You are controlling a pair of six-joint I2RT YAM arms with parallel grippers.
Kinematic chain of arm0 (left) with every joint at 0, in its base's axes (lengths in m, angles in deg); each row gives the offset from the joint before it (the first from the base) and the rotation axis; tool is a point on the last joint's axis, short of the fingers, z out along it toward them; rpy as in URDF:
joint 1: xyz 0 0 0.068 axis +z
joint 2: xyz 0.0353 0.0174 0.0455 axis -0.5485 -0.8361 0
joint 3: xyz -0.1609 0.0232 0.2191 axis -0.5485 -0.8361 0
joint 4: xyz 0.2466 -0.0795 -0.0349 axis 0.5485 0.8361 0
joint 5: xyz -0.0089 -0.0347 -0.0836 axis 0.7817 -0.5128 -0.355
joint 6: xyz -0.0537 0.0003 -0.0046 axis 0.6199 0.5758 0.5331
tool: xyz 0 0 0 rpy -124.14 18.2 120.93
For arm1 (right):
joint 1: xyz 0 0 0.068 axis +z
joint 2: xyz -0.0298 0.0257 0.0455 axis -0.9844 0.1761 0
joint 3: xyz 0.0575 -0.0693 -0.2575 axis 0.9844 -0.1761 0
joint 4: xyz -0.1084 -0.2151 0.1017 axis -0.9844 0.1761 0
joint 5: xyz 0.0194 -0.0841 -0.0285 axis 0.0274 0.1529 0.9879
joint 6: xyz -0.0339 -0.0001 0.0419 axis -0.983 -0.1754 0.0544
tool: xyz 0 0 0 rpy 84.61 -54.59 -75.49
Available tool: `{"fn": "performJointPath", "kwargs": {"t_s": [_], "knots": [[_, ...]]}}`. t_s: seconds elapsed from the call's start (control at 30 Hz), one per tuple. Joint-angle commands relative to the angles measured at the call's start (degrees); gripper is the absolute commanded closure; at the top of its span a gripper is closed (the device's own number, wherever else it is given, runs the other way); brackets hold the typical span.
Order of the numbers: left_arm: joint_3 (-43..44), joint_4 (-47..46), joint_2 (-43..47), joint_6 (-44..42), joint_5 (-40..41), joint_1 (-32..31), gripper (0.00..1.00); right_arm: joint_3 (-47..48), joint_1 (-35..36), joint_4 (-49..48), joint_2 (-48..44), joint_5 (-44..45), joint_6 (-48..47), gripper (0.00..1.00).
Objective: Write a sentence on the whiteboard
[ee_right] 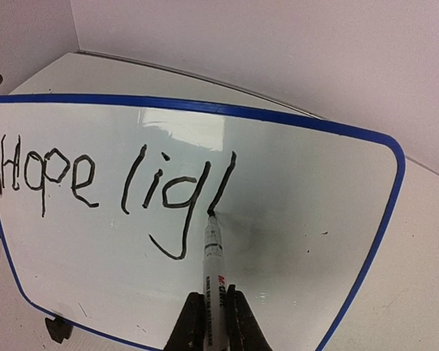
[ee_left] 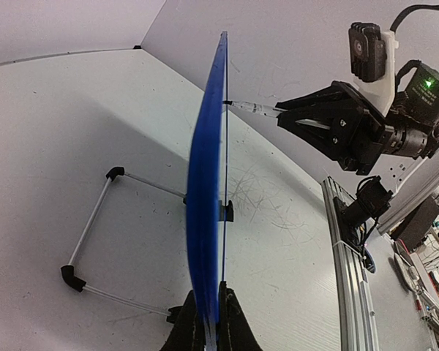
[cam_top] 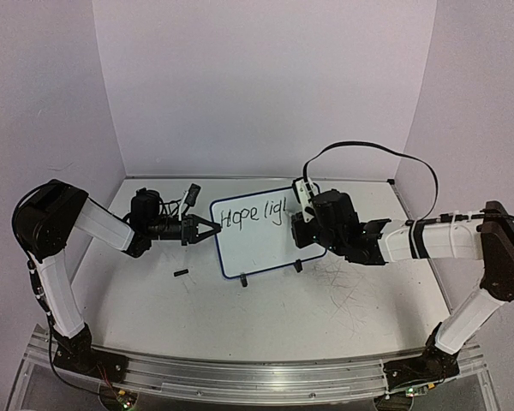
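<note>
The whiteboard (cam_top: 259,242) stands tilted on its wire stand (ee_left: 95,227) mid-table, with "Hope lig" and one more stroke written in black. My left gripper (cam_top: 212,228) is shut on its left edge; in the left wrist view the blue rim (ee_left: 205,183) runs edge-on between the fingers of that gripper (ee_left: 211,322). My right gripper (ee_right: 214,322) is shut on a white marker (ee_right: 215,256). The marker's tip touches the board at the foot of the last stroke. From the left wrist view the right gripper (ee_left: 289,117) holds the marker (ee_left: 252,108) against the board's face.
A small black piece (cam_top: 181,274) lies on the scuffed white tabletop (cam_top: 325,300) in front of the board's left corner. White walls close in the back and sides. An aluminium rail (cam_top: 257,377) runs along the near edge. A black cable (cam_top: 368,147) loops above the right arm.
</note>
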Motion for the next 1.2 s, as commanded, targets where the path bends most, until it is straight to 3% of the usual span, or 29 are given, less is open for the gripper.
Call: {"fn": "performJointPath", "kwargs": {"t_s": [0.0, 1.17], "knots": [[0.29, 4.96, -0.26, -4.73, 2.15, -1.11, 1.00, 1.69, -0.47, -3.00, 0.20, 3.08, -0.50, 1.00], [0.47, 5.14, -0.35, -4.73, 2.14, -1.06, 1.00, 0.11, -0.92, -0.65, -1.55, 4.08, 2.17, 1.00]]}}
